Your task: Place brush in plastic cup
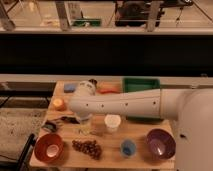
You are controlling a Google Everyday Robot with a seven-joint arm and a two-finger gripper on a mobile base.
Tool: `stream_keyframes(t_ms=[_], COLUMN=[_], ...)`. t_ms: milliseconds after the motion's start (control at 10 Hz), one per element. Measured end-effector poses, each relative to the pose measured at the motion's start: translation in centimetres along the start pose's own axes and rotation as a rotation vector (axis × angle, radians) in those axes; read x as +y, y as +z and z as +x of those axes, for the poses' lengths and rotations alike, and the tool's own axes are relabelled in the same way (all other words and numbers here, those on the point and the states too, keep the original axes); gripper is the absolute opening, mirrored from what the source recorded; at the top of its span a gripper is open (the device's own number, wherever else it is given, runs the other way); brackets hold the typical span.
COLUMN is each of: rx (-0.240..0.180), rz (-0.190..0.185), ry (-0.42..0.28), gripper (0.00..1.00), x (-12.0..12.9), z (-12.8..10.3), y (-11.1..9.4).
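Smooth plastic cup (112, 123) on matt wooden table (141, 133), jaws near it.

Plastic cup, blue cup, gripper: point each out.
plastic cup (112, 123): camera view, on its white side wall.
blue cup (128, 148): camera view, on its front wall.
gripper (83, 120): camera view, its lower end, left of the plastic cup.

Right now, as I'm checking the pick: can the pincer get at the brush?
Probably yes: the pincer hangs below the end of the arm, just right of the brush, and nothing visible lies between them.
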Motion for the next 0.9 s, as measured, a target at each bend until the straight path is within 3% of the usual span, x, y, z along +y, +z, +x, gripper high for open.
stream_keyframes(t_ms=[300, 600, 900], rx=[-0.086, -0.121, -0.127], rz=[0.022, 0.028, 0.020], ry=[0.048, 0.066, 0.055], gripper=[0.80, 0.78, 0.51], x=[-1.5, -1.9, -2.6], z=[1.1, 1.3, 0.2], y=[1.2, 3.0, 4.5])
